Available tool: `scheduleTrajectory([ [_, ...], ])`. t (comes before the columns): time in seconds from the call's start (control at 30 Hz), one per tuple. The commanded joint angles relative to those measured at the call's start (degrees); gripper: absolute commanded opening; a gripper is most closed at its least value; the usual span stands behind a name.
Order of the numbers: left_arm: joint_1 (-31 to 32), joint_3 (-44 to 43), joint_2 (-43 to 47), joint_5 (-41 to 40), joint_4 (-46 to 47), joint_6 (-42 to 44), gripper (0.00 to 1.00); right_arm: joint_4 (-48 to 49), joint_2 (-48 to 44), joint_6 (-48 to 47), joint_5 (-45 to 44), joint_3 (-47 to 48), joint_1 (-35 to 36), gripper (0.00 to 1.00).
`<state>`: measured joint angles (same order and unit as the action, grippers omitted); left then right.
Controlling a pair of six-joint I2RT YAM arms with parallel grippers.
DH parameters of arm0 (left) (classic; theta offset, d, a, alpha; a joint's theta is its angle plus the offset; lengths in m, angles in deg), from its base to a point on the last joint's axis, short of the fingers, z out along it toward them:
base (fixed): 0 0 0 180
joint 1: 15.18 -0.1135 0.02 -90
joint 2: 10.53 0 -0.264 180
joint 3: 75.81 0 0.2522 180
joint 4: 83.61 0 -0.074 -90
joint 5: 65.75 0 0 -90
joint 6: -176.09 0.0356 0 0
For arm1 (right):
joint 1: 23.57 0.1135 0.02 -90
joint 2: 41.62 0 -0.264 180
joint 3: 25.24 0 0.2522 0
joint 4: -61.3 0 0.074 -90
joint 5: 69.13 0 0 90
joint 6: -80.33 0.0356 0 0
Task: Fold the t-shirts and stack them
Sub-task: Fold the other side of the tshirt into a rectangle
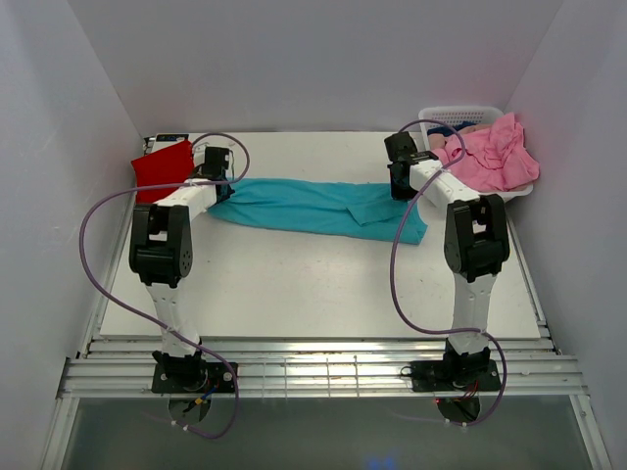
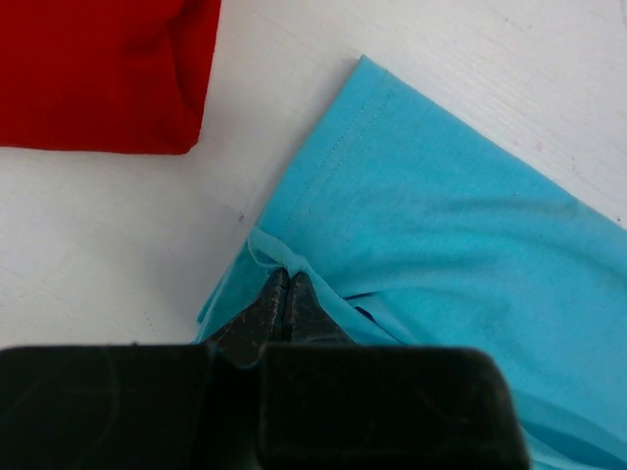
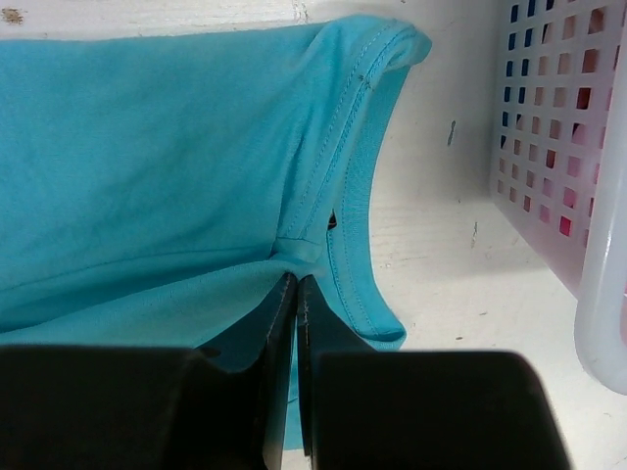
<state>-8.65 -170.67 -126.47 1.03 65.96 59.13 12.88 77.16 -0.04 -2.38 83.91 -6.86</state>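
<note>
The left pincer (image 2: 286,278) and right pincer (image 3: 296,283) each pinch the teal shirt (image 1: 313,204); we should open both now and let go of it, as the fold is laid down.

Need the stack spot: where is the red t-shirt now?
Top view: the red t-shirt lies at the far-left corner of the table, just left of the left gripper and the near end of the teal t-shirt.

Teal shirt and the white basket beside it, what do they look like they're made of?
Teal shirt: soft, matte knit fabric, probably cotton jersey. It creases softly and has stitched hems.
White basket: rigid moulded plastic, slightly glossy, going by its smooth rim and even grid of square holes.
</note>
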Motion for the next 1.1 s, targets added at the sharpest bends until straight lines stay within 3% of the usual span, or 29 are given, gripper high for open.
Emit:
scheduleTrajectory([
  [0.0, -0.37, -2.75, 0.98, -0.59, -0.21, 1.03, 0.0, -0.15, 0.22, -0.49, -1.28, 2.69, -0.54, 0.08],
  [0.3, -0.37, -5.81, 0.1, -1.12, 1.72, 3.31, 0.04, -0.06, 2.77, -0.58, -1.63, 6.37, -1.5, 0.08],
  [0.37, -0.37, -7.4, -1.3, -1.65, 1.29, 4.54, 0.29, -0.15, 3.56, -0.58, -1.37, 8.04, -1.94, 0.14],
  [0.4, -0.37, -9.41, -1.74, -2.0, 0.76, 5.07, 0.43, -0.15, 3.74, -0.66, -1.28, 9.79, -2.03, 0.22],
  [0.43, -0.37, -10.21, -2.18, -3.92, -0.55, 4.99, 0.8, 0.02, 3.82, -1.01, -1.54, 10.77, -2.03, 0.41],
  [0.47, -0.37, -10.83, -2.1, -5.33, -0.73, 4.99, 0.98, 0.29, 3.65, -1.71, -3.11, 11.82, -2.12, 0.48],
  [0.57, -0.37, -10.48, 0.53, -10.77, 2.33, 5.77, 0.98, 1.6, 2.17, -3.91, -8.54, 16.48, -2.12, 0.61],
  [0.7, -0.28, -7.94, 10.7, -10.89, 6.9, 5.17, 0.98, 4.75, -3.63, -7.16, -8.85, 18.52, -2.21, 0.63],
  [0.83, 2.42, 0.4, 18.81, -4.56, 9.8, -0.1, 0.96, 8.8, -14.95, -4.37, 4.23, 6.24, -2.03, 0.6],
  [0.87, 3.57, 4.77, 20.04, -3.59, 10.51, -1.15, 0.93, 9.25, -16.2, -3.57, 10.96, 0.99, -2.12, 0.59],
  [0.9, 4.89, 6.81, 21.01, -2.02, 11.38, -1.51, 0.8, 9.6, -17.17, -3.04, 14.33, -1.5, -2.03, 0.59],
  [1.0, 12.25, 12.01, 21.81, 1.15, 14.64, -0.64, 0.56, 12.93, -19.46, -2.42, 23.23, -11.43, -0.72, 0.56],
  [1.03, 13.5, 12.63, 20.42, 2.9, 15.6, -0.29, 0.32, 15.29, -19.73, -2.42, 25.07, -13.72, -0.28, 0.55],
  [1.07, 14.65, 12.89, 19.36, 3.7, 15.7, -0.02, 0.15, 15.75, -19.64, -2.59, 26.66, -15.57, 0.68, 0.53],
])
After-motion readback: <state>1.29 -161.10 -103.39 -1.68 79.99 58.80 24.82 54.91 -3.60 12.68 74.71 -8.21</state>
